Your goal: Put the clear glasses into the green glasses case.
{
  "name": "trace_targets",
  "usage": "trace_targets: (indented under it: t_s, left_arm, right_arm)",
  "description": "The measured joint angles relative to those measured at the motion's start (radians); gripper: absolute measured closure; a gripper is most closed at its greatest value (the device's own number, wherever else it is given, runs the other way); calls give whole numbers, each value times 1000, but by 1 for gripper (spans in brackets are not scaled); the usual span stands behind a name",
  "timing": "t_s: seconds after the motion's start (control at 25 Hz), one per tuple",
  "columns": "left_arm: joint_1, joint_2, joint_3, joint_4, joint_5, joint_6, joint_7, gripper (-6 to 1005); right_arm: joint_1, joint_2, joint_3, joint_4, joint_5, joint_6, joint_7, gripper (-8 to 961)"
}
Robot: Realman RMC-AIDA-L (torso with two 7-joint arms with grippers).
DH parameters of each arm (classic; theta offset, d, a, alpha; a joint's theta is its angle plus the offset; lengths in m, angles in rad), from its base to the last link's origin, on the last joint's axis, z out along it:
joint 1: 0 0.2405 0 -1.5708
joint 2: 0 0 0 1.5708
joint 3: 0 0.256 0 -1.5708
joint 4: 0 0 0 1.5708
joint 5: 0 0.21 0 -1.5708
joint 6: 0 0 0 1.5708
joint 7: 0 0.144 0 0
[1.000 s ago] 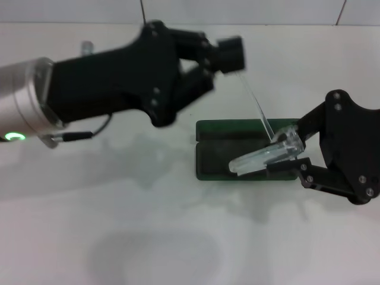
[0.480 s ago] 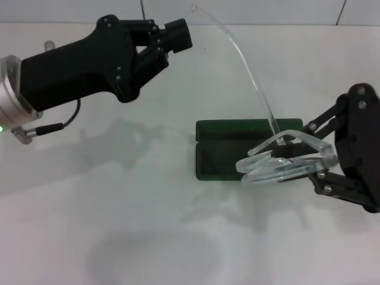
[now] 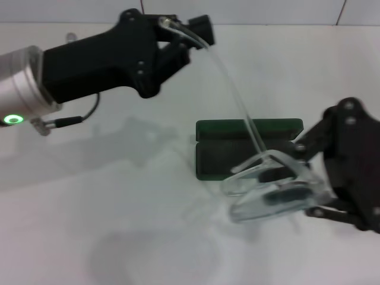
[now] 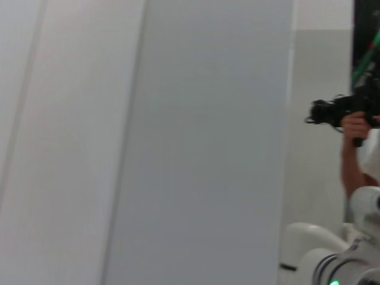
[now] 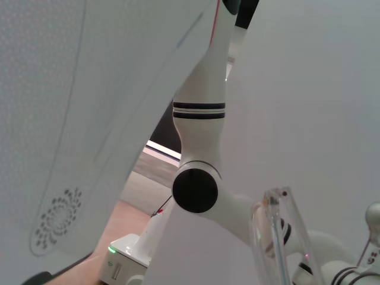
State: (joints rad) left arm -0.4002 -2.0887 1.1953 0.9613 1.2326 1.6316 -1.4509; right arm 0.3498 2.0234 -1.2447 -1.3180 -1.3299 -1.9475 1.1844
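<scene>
Your right gripper sits at the right of the head view, just in front of the green glasses case, with its jaws pinching the clear glasses at the frame front. The lenses lie roughly flat and lifted off the white surface, overlapping the case's front right corner as you see it from above.

One thin temple is swung out and rises in a long curve up and to the left, away from the lenses. Its tip ends right at your left gripper, which hangs high over the surface, well to the left of and behind the case. Whether those jaws are pinching the temple tip or only beside it, you cannot tell from the head view, and the left wrist view shows only a pale wall and a person with a camera off at the side.

The case lies open on the surface, dark lining up, lid toward the back wall.

In the right wrist view you see a clear edge of the glasses close to the lens, with a white robot arm joint behind it.
</scene>
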Motion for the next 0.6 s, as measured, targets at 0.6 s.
trace_targets:
  t_s: [0.6]
  left_arm:
    - [-19,0,73,-10,-42,21,-8,947]
  right_arm:
    - [6,-2,-80,48,-23,152,-93,835]
